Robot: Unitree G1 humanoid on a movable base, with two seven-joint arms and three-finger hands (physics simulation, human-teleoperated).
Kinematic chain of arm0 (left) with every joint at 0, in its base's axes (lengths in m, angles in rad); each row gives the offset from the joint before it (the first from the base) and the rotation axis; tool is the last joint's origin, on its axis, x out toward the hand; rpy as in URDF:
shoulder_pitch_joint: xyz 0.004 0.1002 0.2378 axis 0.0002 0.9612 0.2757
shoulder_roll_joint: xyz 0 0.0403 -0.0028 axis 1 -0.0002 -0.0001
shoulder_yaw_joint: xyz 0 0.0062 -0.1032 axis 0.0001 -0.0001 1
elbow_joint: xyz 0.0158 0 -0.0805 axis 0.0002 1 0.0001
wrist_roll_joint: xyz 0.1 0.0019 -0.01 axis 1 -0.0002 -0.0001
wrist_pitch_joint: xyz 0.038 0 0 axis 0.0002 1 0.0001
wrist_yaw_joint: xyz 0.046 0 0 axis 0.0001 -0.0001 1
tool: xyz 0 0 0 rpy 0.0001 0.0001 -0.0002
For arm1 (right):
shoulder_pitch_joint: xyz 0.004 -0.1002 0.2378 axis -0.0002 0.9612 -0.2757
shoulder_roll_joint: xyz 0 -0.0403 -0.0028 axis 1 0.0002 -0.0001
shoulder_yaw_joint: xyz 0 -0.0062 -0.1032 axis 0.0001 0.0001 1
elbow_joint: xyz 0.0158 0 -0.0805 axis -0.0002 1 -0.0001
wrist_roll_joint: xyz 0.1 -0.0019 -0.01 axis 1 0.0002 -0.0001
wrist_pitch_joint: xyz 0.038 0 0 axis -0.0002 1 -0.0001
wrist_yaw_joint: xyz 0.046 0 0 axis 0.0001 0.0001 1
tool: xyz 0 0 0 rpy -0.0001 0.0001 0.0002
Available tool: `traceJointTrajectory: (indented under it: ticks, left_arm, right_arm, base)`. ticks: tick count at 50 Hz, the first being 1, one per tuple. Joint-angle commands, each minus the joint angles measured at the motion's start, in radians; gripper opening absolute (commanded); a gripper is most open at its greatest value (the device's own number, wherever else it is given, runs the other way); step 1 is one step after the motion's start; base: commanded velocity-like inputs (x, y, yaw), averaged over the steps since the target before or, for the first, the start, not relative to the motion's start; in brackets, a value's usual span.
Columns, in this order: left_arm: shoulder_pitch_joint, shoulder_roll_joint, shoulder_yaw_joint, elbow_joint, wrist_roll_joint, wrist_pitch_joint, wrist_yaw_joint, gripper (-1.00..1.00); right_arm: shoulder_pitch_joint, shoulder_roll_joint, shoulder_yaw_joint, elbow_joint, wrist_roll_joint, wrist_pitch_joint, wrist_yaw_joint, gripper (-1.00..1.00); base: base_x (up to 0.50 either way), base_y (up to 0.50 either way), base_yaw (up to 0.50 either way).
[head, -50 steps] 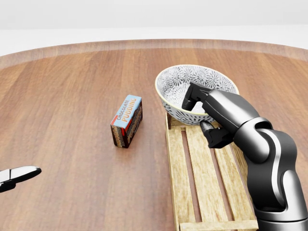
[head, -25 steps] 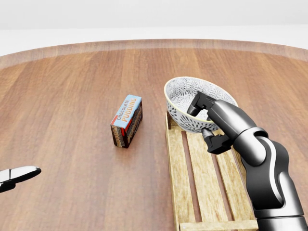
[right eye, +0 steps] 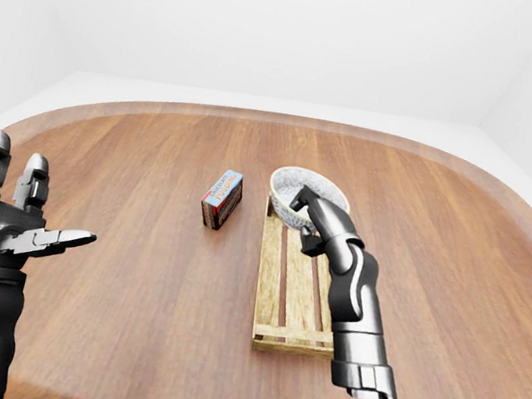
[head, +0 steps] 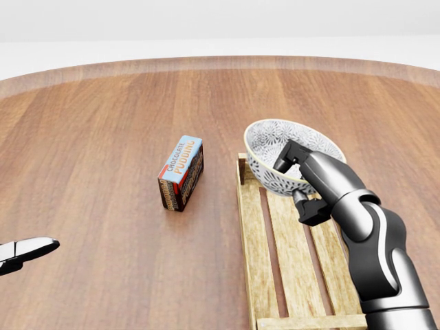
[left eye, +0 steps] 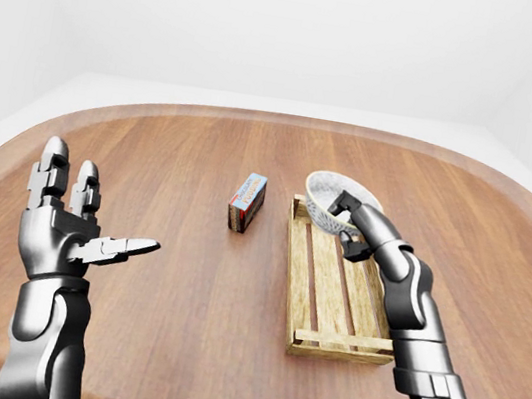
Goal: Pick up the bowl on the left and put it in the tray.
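Bowl (head: 271, 155), patterned, is pinched at its rim by the right hand (head: 313, 175), tilted over the top end of the slatted wooden tray (head: 289, 261); lowering and release look left to do. The left hand (left eye: 65, 218) is spread, idle.

Counter (head: 103, 137): smooth, satin-finished brown wood. Tray (head: 251, 234): pale, raw-looking wooden slats. Bowl (head: 268, 165): glossy, patterned glaze.

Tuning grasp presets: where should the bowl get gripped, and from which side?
Pinch the bowl at its rim, coming from the head view's lower right, as the right hand does: fingers inside, thumb outside. The thin wall and open mouth suit a pinch; the round body looks too wide to wrap.
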State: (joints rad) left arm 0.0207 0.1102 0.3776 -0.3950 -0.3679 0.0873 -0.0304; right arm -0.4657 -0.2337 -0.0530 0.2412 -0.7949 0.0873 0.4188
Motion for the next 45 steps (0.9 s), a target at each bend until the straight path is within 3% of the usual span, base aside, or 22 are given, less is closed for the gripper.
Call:
traceJointTrajectory:
  ticks: [1, 45]
  left_arm:
    - [-0.001, 0.001, 0.0, 0.002, -0.001, 0.0, 0.0, 1.0]
    - [0.002, -0.001, 0.002, -0.008, -0.002, 0.0, 0.001, 1.0]
  right_arm:
    - [-0.013, 0.0, -0.003, 0.044, -0.052, 0.0, -0.057, -1.0]
    - [-0.085, 0.026, 0.052, 0.427, -0.107, 0.0, -0.262, -1.0]
  base:
    - [0.0, 0.0, 0.0]
    - [0.0, 0.0, 0.0]
